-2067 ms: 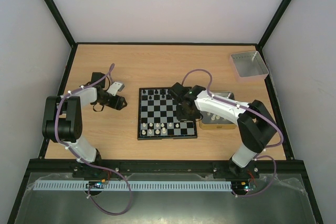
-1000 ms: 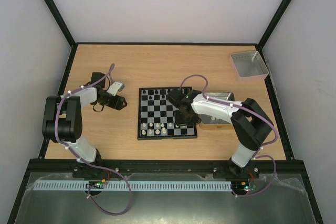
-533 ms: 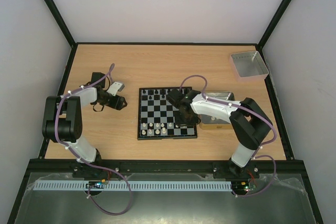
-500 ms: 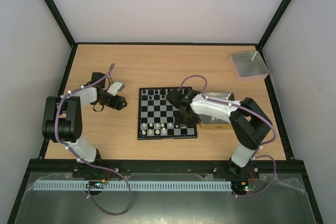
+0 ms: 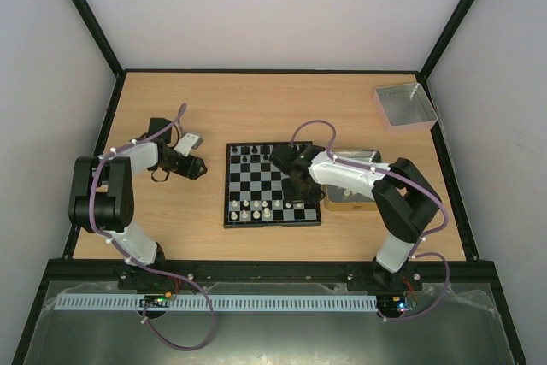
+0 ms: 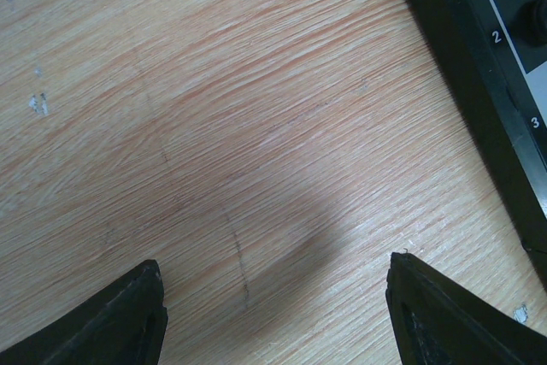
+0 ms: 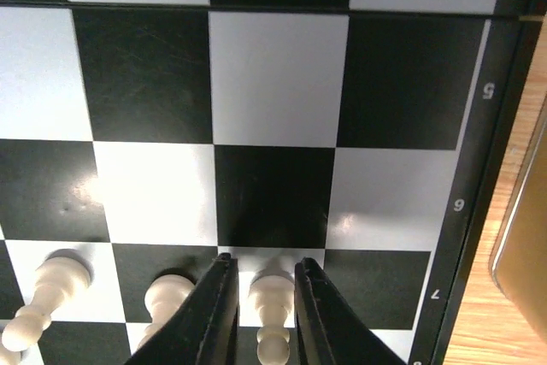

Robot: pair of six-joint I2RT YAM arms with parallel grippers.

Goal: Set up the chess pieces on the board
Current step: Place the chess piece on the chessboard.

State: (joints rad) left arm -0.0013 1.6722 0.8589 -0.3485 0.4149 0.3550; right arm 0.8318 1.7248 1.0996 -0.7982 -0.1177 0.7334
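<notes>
The board [image 5: 272, 223] lies mid-table, with black chess pieces [image 5: 250, 153] on its far rows and white ones [image 5: 259, 207] on its near rows. My right gripper [image 5: 302, 197] is low over the board's near right part. In the right wrist view its fingers [image 7: 224, 297] flank an upright white pawn [image 7: 272, 295] on a white square, with a thin gap on each side: the right gripper [image 7: 262, 267] is slightly open. Two more white pawns [image 7: 166, 297] stand to its left. My left gripper [image 5: 199, 167] [image 6: 275, 284] is open over bare wood, left of the board's rim [image 6: 479, 83].
A tan-rimmed tray [image 5: 357, 203] holding more pieces sits against the board's right side, under my right arm; its edge [image 7: 521, 237] shows in the right wrist view. A grey tray [image 5: 405, 106] stands at the far right corner.
My right arm has moved slightly over the board's near right squares, and its jaws have parted a little around the white pawn. The left arm has not moved.
</notes>
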